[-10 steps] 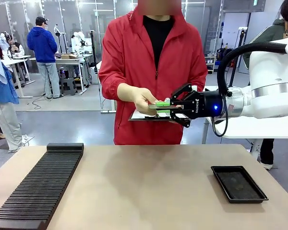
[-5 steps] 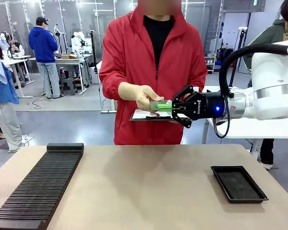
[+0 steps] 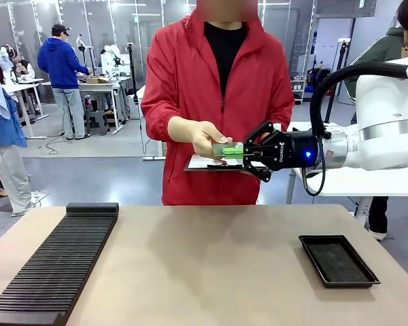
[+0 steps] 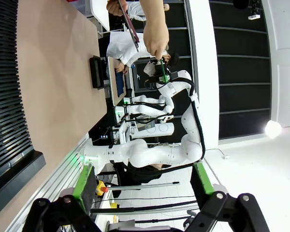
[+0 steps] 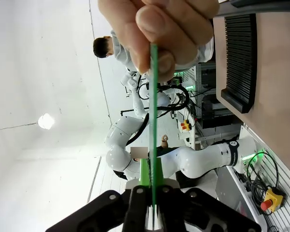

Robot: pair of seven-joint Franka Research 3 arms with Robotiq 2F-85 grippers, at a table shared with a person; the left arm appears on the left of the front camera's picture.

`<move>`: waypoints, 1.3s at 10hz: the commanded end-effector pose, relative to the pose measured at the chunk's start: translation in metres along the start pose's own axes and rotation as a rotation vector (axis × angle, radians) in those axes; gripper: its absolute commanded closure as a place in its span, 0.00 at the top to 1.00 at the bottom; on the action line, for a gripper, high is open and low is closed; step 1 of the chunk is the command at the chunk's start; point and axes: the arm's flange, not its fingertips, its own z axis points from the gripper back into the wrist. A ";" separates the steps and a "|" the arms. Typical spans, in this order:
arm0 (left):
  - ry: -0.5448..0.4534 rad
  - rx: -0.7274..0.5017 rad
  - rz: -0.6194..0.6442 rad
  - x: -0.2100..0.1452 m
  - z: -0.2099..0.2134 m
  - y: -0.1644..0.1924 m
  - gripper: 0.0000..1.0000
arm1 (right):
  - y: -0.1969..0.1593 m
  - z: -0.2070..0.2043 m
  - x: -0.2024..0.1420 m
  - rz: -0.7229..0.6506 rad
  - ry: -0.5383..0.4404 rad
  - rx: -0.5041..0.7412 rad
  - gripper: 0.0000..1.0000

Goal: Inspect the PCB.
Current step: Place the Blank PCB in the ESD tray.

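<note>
The PCB (image 3: 226,149) is a thin green board held flat in the air above the table's far edge. A person in a red jacket pinches its far end with one hand (image 3: 202,138). My right gripper (image 3: 244,151) is shut on its near end. In the right wrist view the PCB (image 5: 153,121) runs edge-on as a green line from the person's fingers (image 5: 159,29) down into my right gripper (image 5: 152,192). My left gripper (image 4: 144,193) stands open with nothing between its green pads (image 4: 84,181), far from the PCB (image 4: 161,70).
The person's other hand holds a dark clipboard (image 3: 214,165) just under the PCB. A black slotted rack (image 3: 54,265) lies on the table's left side. A shallow black tray (image 3: 338,260) sits at the right. The tabletop (image 3: 204,265) between them is bare.
My right gripper's jaws have shut on the PCB's near end. The person's hand has stayed on the far end.
</note>
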 end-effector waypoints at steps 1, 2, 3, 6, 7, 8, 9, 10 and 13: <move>0.006 -0.012 0.002 -0.002 0.001 -0.001 1.00 | 0.002 -0.001 0.001 0.004 -0.002 -0.001 0.00; 0.006 -0.012 0.002 -0.002 0.001 -0.001 1.00 | 0.002 -0.001 0.001 0.004 -0.002 -0.001 0.00; 0.006 -0.012 0.002 -0.002 0.001 -0.001 1.00 | 0.002 -0.001 0.001 0.004 -0.002 -0.001 0.00; 0.006 -0.012 0.002 -0.002 0.001 -0.001 1.00 | 0.002 -0.001 0.001 0.004 -0.002 -0.001 0.00; 0.006 -0.012 0.002 -0.002 0.001 -0.001 1.00 | 0.002 -0.001 0.001 0.004 -0.002 -0.001 0.00; 0.006 -0.012 0.002 -0.002 0.001 -0.001 1.00 | 0.002 -0.001 0.001 0.004 -0.002 -0.001 0.00; 0.006 -0.012 0.002 -0.002 0.001 -0.001 1.00 | 0.002 -0.001 0.001 0.004 -0.002 -0.001 0.00; 0.006 -0.012 0.002 -0.002 0.001 -0.001 1.00 | 0.002 -0.001 0.001 0.004 -0.002 -0.001 0.00; 0.006 -0.012 0.002 -0.002 0.001 -0.001 1.00 | 0.002 -0.001 0.001 0.004 -0.002 -0.001 0.00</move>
